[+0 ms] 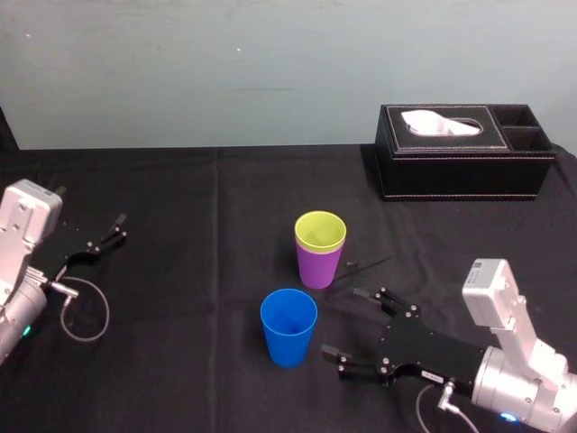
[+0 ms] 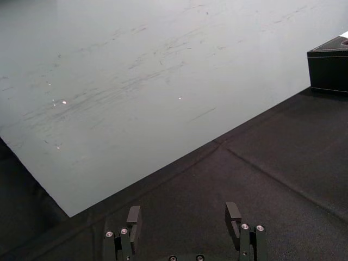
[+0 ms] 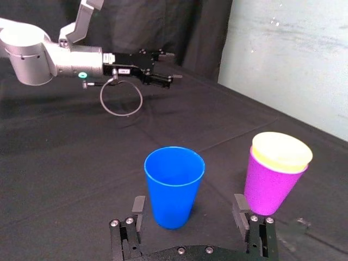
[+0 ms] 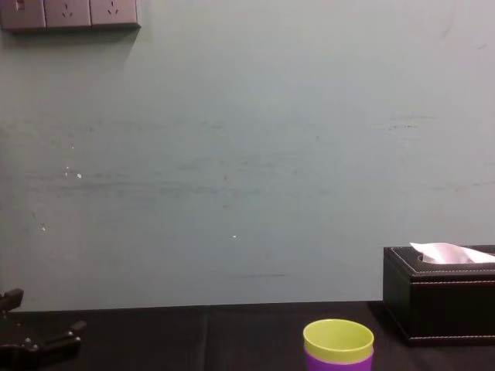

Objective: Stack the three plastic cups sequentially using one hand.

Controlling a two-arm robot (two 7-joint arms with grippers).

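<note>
The yellow-green cup sits nested inside the purple cup at the middle of the black table. The blue cup stands alone, upright, a little nearer and to the left of them. My right gripper hovers low just right of the blue cup, open, with nothing held. Through the right wrist view the blue cup stands right in front of the spread fingers, untouched, and the purple cup with the yellow-green cup is off to one side. My left gripper rests open at the far left.
A black tissue box stands at the back right of the table. A loop of cable hangs by the left arm. The black cloth between the left gripper and the cups is bare. A pale wall closes off the back.
</note>
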